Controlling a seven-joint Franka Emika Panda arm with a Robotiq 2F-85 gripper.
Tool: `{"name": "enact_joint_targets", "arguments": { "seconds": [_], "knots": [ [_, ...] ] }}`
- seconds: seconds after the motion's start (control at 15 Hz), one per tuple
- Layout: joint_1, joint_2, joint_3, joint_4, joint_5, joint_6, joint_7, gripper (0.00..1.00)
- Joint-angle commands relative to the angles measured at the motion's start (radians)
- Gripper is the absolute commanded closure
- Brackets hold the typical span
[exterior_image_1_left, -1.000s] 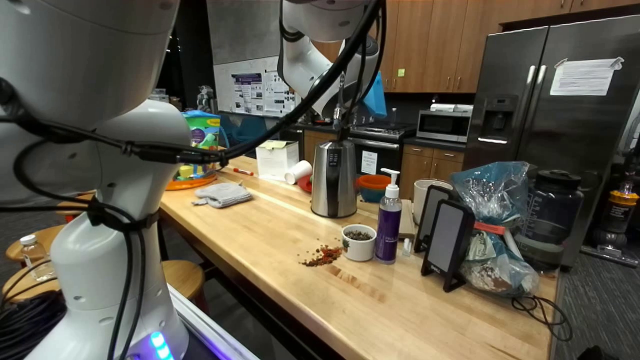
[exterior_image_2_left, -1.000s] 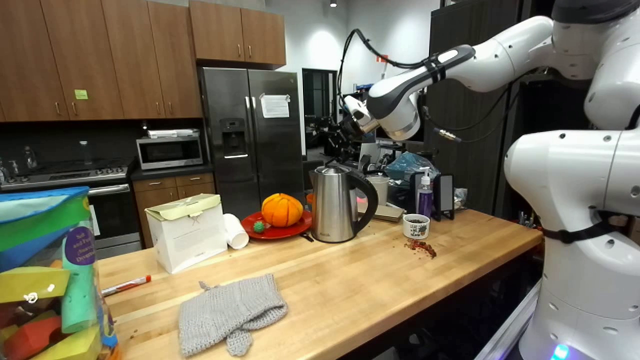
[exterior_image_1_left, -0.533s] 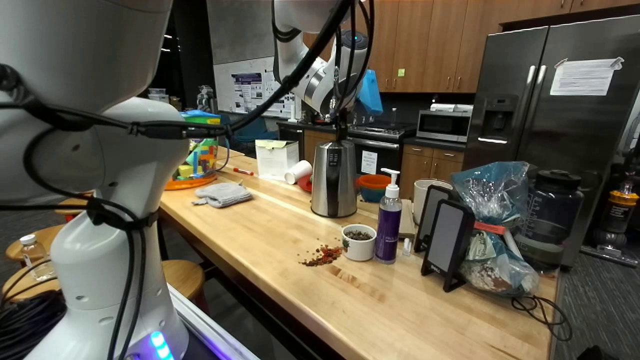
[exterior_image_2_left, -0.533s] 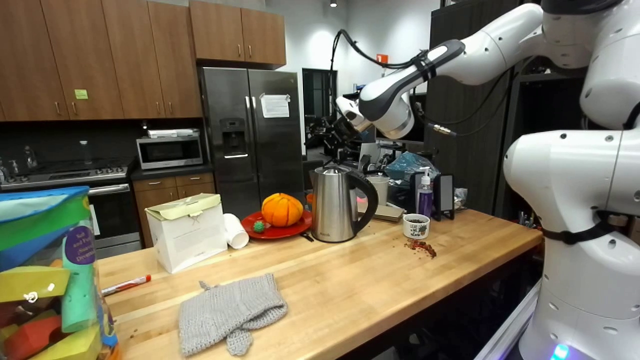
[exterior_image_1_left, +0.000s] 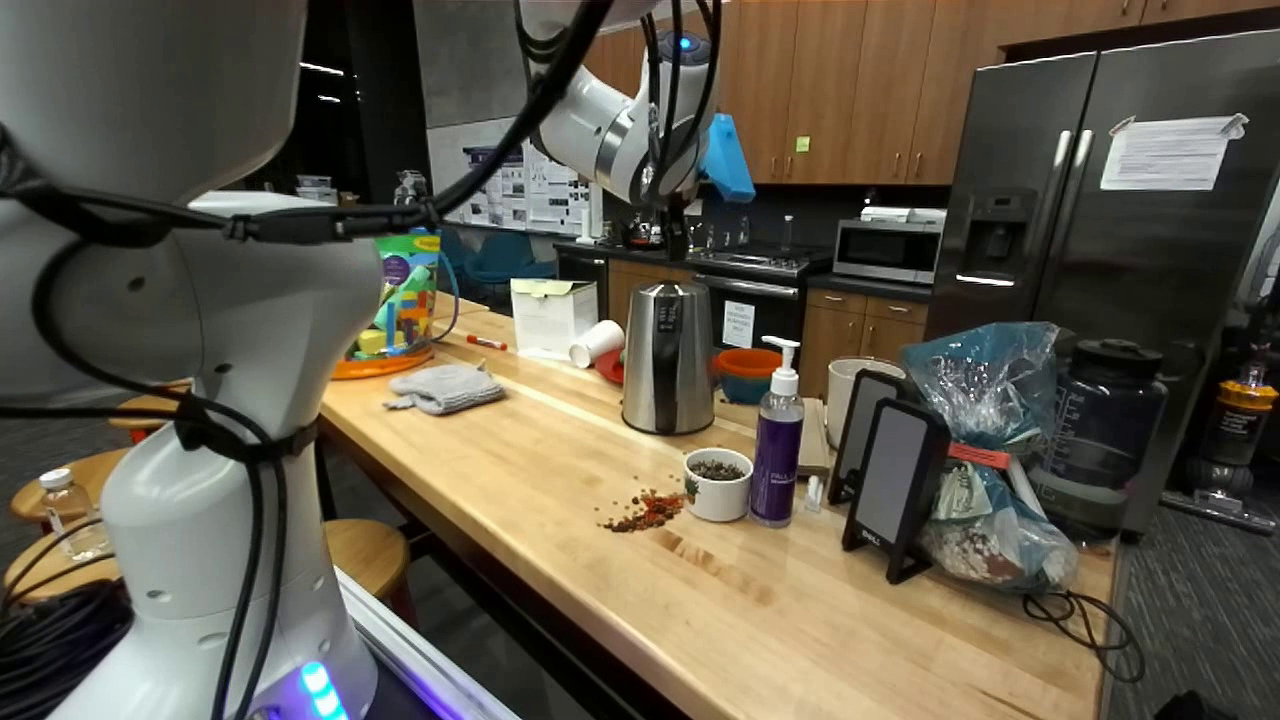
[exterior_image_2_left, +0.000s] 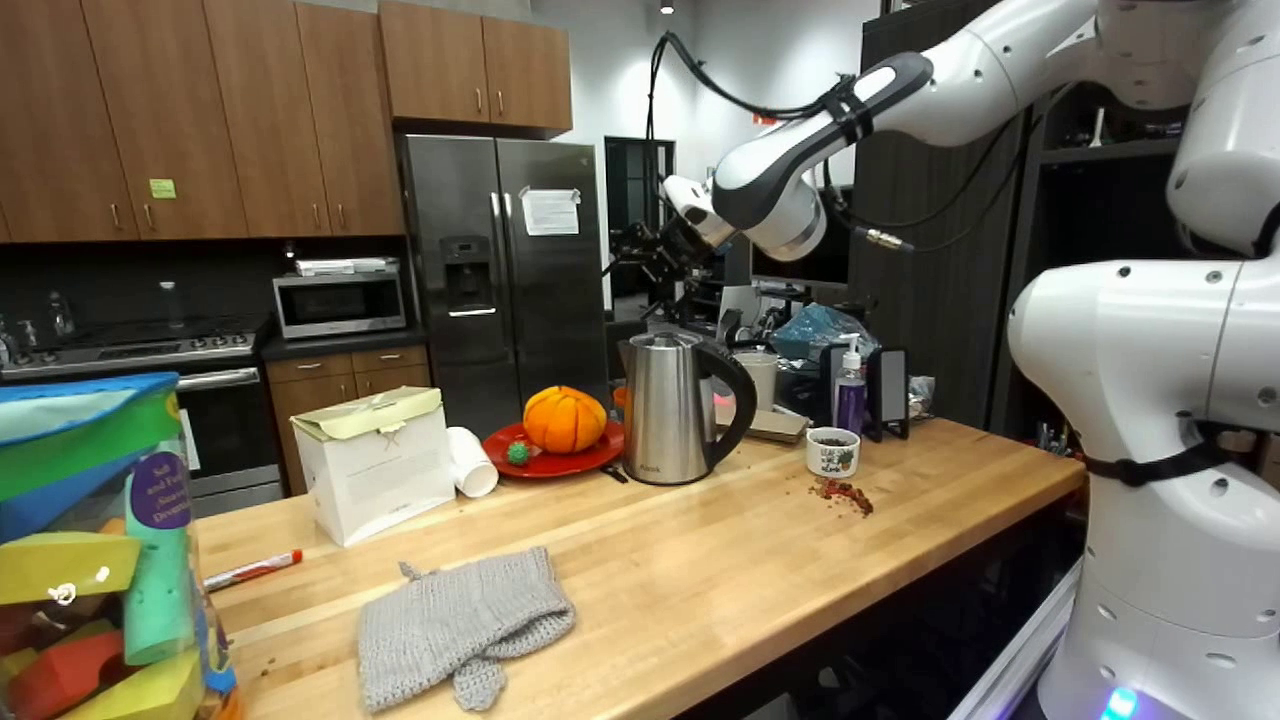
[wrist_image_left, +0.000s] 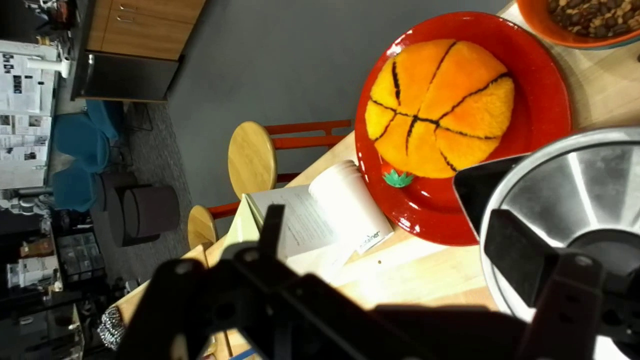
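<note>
Two fingers, spread wide with zip between them, so the gripper isn't holding anything. Nearest thing is the steel kettle: in the wrist view its lid sits around 3 o'clock from the gap, and one finger overlaps it. Overlap isn't contact though, and both exterior views put the gripper above the lid, so probably not touching. Kettle's upright on the wood counter, and in an exterior view its black handle points to 3 o'clock.

Best guess on the step: positioning over the kettle, nothing picked up. Any grab there would call for shifting toward 3 o'clock in the wrist view, getting the gap squarely over the part wanted, then easing in slowly, fingers apart.

Further out in the wrist view: red plate at 1 o'clock with an orange plush on it, a white cup on its side at 10, and an orange bowl of bean-like bits between 1 and 2. Dark phone-looking slab pokes out between that plate and the kettle.

Clocking from the kettle in an exterior view: small white pot and pump bottle around 3, loose red bits at 4, grey knit cloth between 7 and 8, white box at 9.
</note>
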Motion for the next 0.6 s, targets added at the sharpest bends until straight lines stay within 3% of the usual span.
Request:
{"name": "enact_joint_targets", "arguments": {
  "seconds": [0.0,0.13,0.33,0.53],
  "knots": [
    [-0.183,0.039,0.193,-0.06,-0.045,0.021,0.024,0.0],
    [-0.312,0.048,0.322,-0.101,-0.07,0.028,0.017,0.0],
    [-0.529,0.1,0.502,-0.146,-0.122,-0.052,0.02,0.0],
    [-0.756,0.116,0.65,-0.184,-0.265,-0.099,0.065,0.0]
  ]
}}
